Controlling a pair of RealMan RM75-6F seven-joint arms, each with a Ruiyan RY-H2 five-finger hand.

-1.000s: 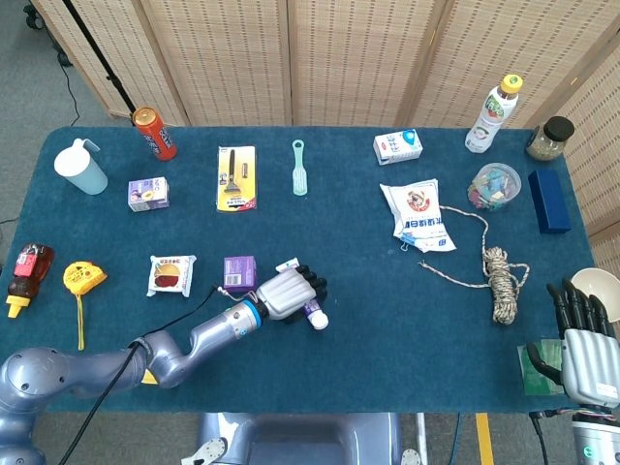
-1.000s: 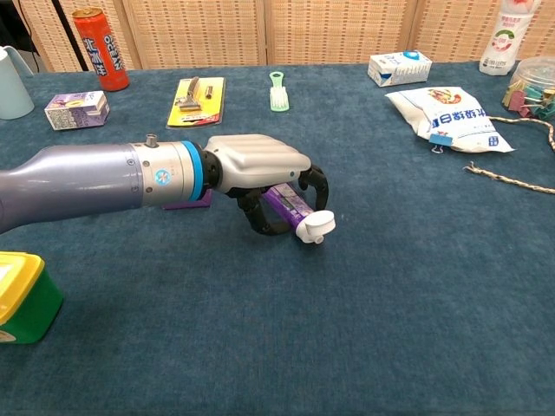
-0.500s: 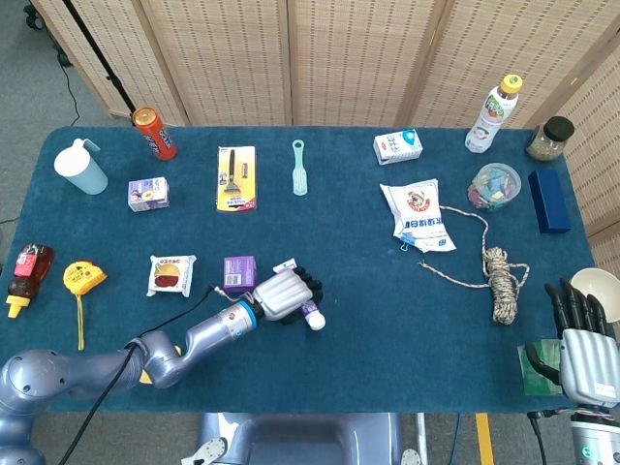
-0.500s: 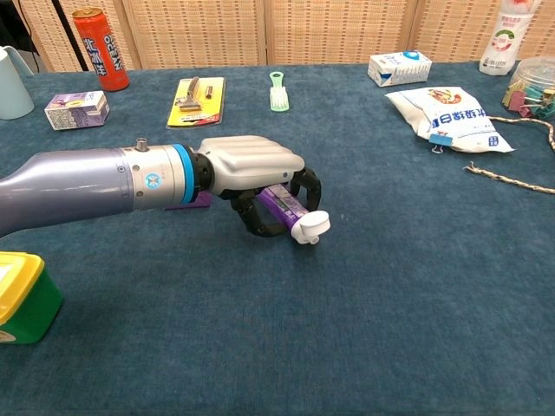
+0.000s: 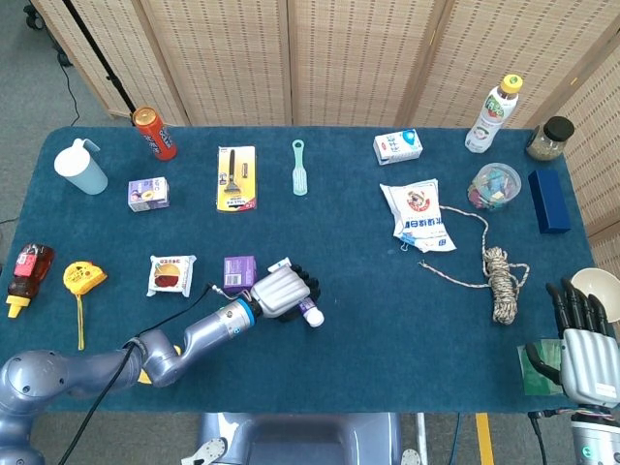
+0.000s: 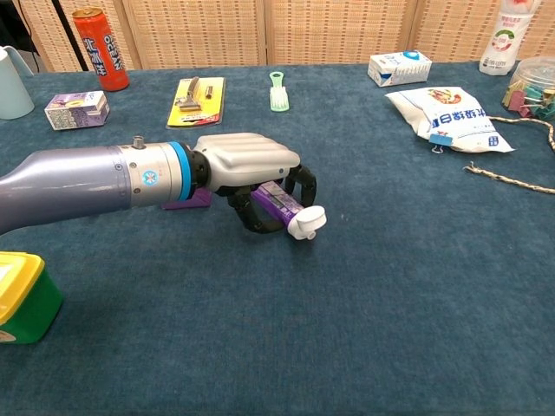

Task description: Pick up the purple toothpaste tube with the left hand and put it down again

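1. A brown sauce bottle (image 5: pixel 27 273) and a yellow tape measure (image 5: pixel 83 278) lie at the left edge of the blue felt-covered table (image 5: pixel 387 329).
2. A pale blue plastic cup (image 5: pixel 80 167), a red drink can (image 6: pixel 100 37) with white lettering too blurred to read, and a small purple-printed carton (image 6: pixel 77 110) sit along the far left.
3. A yellow razor card (image 6: pixel 196 100) and a mint green brush (image 6: pixel 278 92) lie further right.
4. The left hand (image 6: pixel 251 178), grey-shelled with black fingers, is curled tight around the purple toothpaste tube (image 6: pixel 276 202); its white cap (image 6: pixel 306 224) pokes out, just beside a small purple box (image 5: pixel 239 273).
5. A white snack bag (image 6: pixel 451 118) with blue print, a coiled rope (image 5: pixel 503 281) and a dark blue box (image 5: pixel 549 201) lie right.
6. The right hand (image 5: pixel 584 339) hovers at the table's right edge, its dark fingers straight, holding nothing.
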